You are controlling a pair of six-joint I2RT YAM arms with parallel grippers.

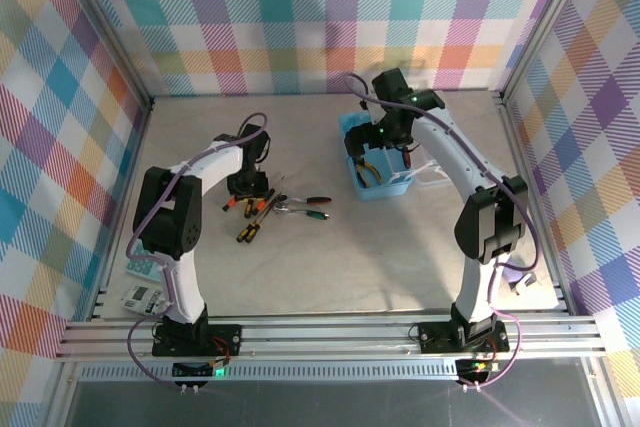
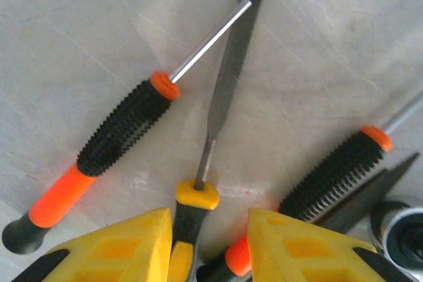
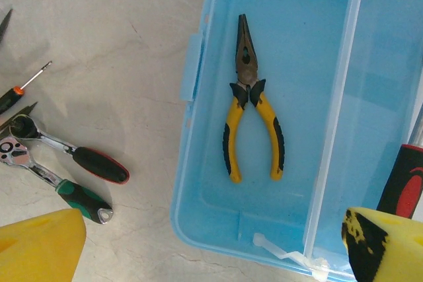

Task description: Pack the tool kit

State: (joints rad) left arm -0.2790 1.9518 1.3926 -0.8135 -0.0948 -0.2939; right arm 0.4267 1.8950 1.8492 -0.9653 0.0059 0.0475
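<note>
The light blue case [image 1: 392, 187] stands open at the right back of the table, with yellow-handled pliers [image 3: 252, 113] lying flat inside the case [image 3: 198, 183]. My right gripper [image 3: 211, 249] hangs open above it, its jaws spread wide and holding nothing; in the top view the right gripper [image 1: 385, 139] is over the case's far end. My left gripper [image 2: 206, 219] is low over loose tools. Its jaws stand either side of a yellow-and-black file handle [image 2: 193, 206], with a gap on the right side. Orange-and-black screwdrivers [image 2: 122, 130] lie beside it. In the top view the left gripper [image 1: 248, 187] is above them.
A red-handled wrench [image 3: 100, 165] and a green-handled one [image 3: 80, 194] lie on the table left of the case. A red-and-black handle [image 3: 403, 186] shows past the case's pale divider on the right. A pale calculator [image 1: 141, 298] sits at the near left corner.
</note>
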